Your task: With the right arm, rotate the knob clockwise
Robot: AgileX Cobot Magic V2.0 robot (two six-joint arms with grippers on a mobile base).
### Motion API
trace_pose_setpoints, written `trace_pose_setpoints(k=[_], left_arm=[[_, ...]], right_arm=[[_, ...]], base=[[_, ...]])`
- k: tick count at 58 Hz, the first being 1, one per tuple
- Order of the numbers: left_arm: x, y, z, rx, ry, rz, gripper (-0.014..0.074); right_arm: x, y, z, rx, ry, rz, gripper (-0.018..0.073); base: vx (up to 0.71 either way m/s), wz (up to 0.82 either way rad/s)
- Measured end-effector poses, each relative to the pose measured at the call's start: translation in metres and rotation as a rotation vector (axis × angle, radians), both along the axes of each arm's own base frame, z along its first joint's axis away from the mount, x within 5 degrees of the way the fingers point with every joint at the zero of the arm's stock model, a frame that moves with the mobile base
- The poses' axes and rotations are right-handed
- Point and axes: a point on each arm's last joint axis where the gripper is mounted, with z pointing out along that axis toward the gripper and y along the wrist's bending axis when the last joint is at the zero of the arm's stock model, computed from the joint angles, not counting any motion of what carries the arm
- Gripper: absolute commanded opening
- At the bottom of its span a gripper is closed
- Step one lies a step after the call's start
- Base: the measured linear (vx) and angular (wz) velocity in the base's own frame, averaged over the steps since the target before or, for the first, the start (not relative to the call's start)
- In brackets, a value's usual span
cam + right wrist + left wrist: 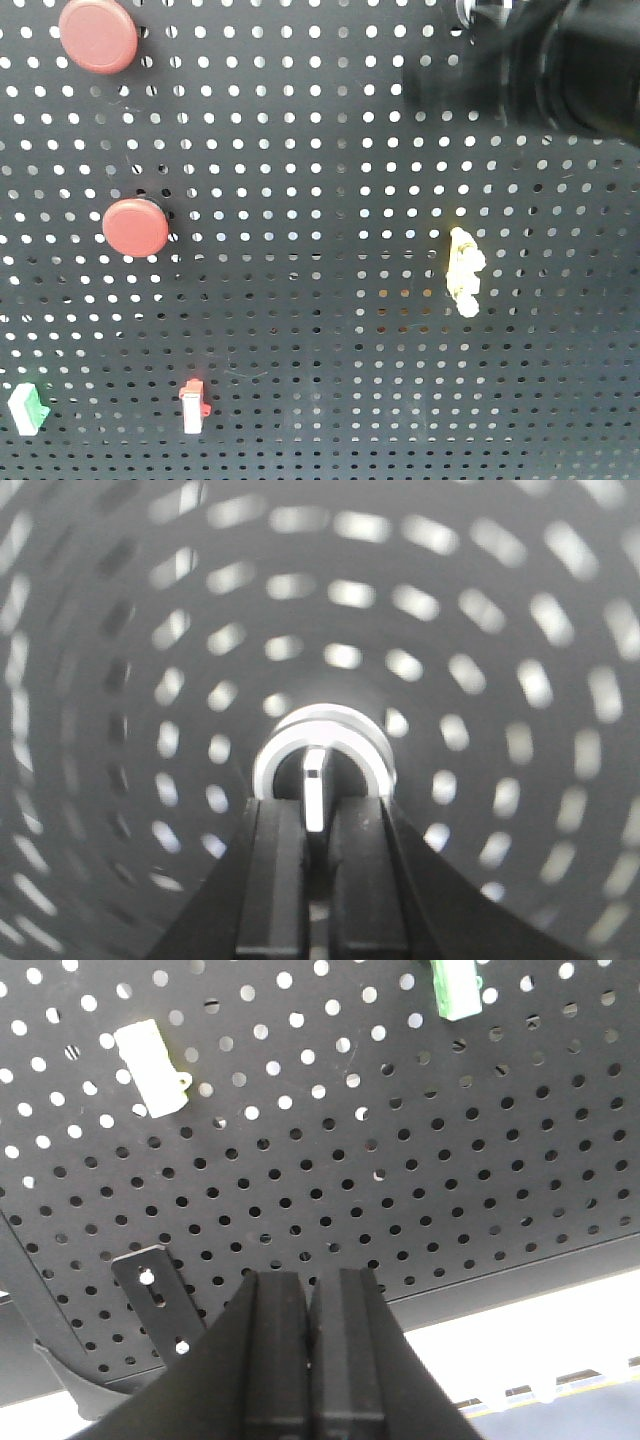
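Two red push buttons (97, 35) (136, 227), one yellow toggle (463, 271), one green switch (27, 409), one red-white switch (194, 405), one knob (322, 760).

The pegboard (300, 130) is dark grey, patterned all over with an even grid of small round holes glowing white. On it show an upper red button (98, 35), a lower red button (136, 227), a pale yellow toggle (463, 270), a red-and-white switch (194, 405) and a green-and-white block (27, 408). The right arm (570, 60) is glossy black and the right fingers (275, 880) are black too; between them the knob (322, 742) has a shiny silver ring with a bar lit whitish, while the left fingers (280, 1360) are plain dull black.
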Motion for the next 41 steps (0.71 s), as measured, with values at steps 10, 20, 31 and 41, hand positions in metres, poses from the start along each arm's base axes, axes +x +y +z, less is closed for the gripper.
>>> trace_pose_setpoints(k=[10,20,31,41], left_arm=[[0.0,0.0,0.0,0.0,0.0,0.0,-0.0006],[0.0,0.0,0.0,0.0,0.0,0.0,-0.0006],[0.0,0.0,0.0,0.0,0.0,0.0,-0.0006],[0.0,0.0,0.0,0.0,0.0,0.0,-0.0006]], right_arm=[[-0.0005,-0.0004,0.0043,0.217,0.07,0.012,-0.0008],[-0.0005,0.0004,0.0044,0.377,0.114,0.022,-0.0008],[-0.0009,0.0005,0.0055,0.549,0.152,0.033,-0.0008],[-0.0004,0.0012,0.0056,0.674,0.174,0.037,-0.0003]], base=[[0.0,0.0],[0.0,0.0],[0.0,0.0],[0.0,0.0]])
